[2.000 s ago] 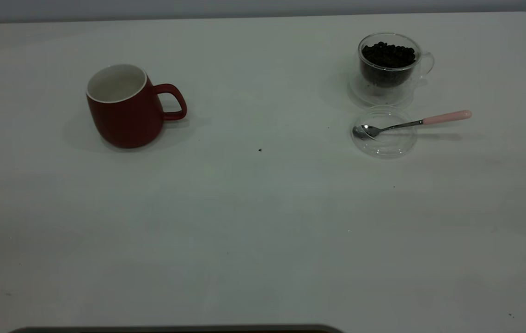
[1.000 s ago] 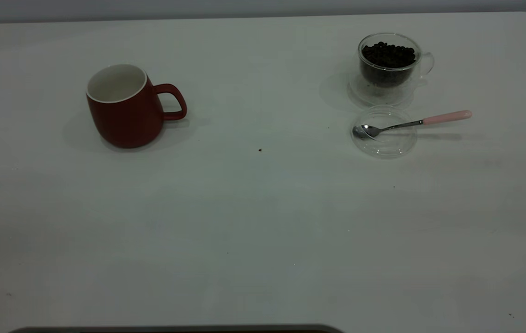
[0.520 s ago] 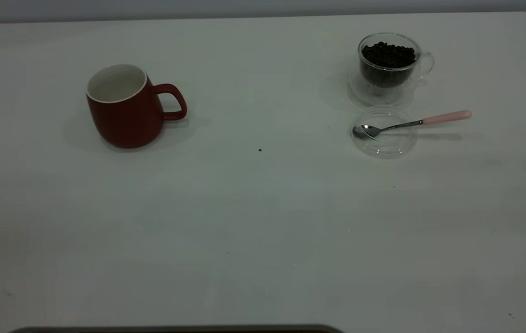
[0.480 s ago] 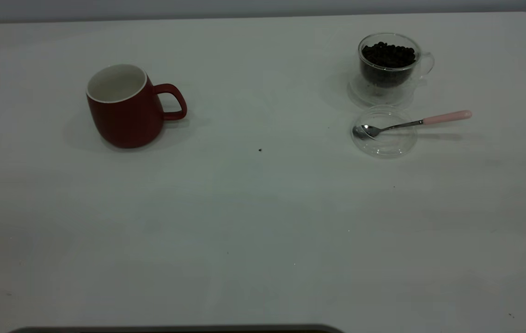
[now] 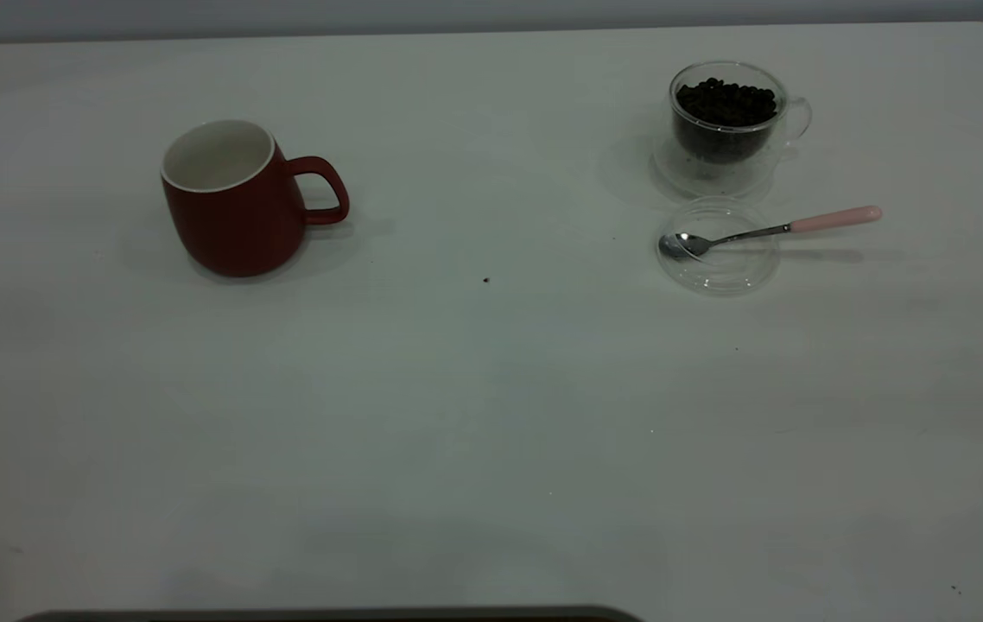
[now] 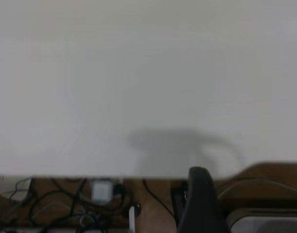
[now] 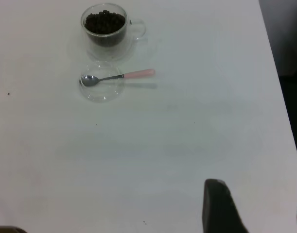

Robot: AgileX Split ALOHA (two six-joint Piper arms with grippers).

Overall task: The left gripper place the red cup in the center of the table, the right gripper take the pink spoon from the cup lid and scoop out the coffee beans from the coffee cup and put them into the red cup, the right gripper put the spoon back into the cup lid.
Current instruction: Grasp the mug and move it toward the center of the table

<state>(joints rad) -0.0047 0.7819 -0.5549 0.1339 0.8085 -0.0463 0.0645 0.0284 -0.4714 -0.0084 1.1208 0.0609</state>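
Neither arm appears in the exterior view. In the left wrist view, one dark finger of the left tool [image 6: 199, 201] rises from the lower edge of the frame, over the near edge of the white surface [image 6: 148, 73], with cables and a brown floor area below that edge. The left tool is spread wide open; it holds and touches nothing visible. In the right wrist view, one dark tapered finger of the right tool [image 7: 221, 206] shows at the lower right of the frame, above bare surface and well apart from the objects. It is partly open, and it grips nothing.

Object count in the exterior view: one cup of each kind, one lid, one spoon.

- One dark red rounded ceramic mug, the red cup [image 5: 228, 200], stands upright in the upper left of the frame, white interior empty, loop handle pointing toward frame right.
- One clear double-walled glass coffee cup [image 5: 729, 125] stands upright in the upper right, holding a heap of dark coffee beans [image 5: 726, 102].
- One round clear plastic cup lid [image 5: 719, 246] lies flat just below the glass cup.
- One pink spoon [image 5: 772, 230] rests with its silver bowl inside the lid and its pale pink handle projecting over the rim toward frame right.

A few tiny dark specks lie on the surface [image 5: 491, 415].
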